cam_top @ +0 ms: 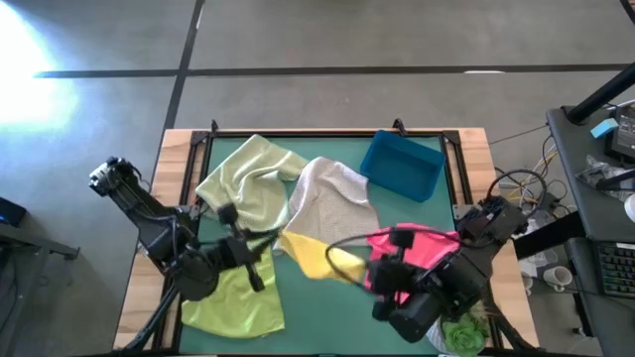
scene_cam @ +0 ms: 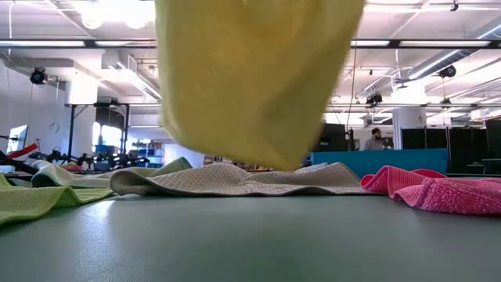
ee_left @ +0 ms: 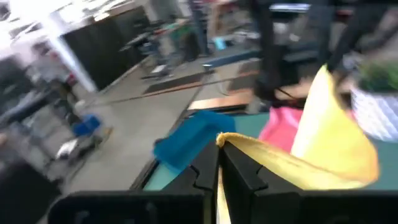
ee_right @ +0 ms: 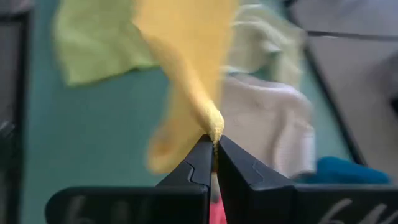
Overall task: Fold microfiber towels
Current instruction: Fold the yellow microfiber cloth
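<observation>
Above the table's middle, both grippers, left (ee_left: pixel 219 163) and right (ee_right: pixel 213 155), pinch the yellow towel (cam_top: pixel 316 254) aloft; none looks folded yet, four others lie crumpled.

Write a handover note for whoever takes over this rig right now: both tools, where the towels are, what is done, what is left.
Left tool: shut on one edge of the yellow towel.
Right tool: shut on another edge of the same towel; it hangs between the two arms, lifted off the table.
Pale green towel: crumpled at the back left.
Light grey towel: crumpled mid-table, next to the blue bin.
Lime green towel: lying at the front left.
Hot pink towel: bunched at the right, under the right arm.
Done: no towel looks folded yet.
Left: fold the yellow one, then the other four.
</observation>
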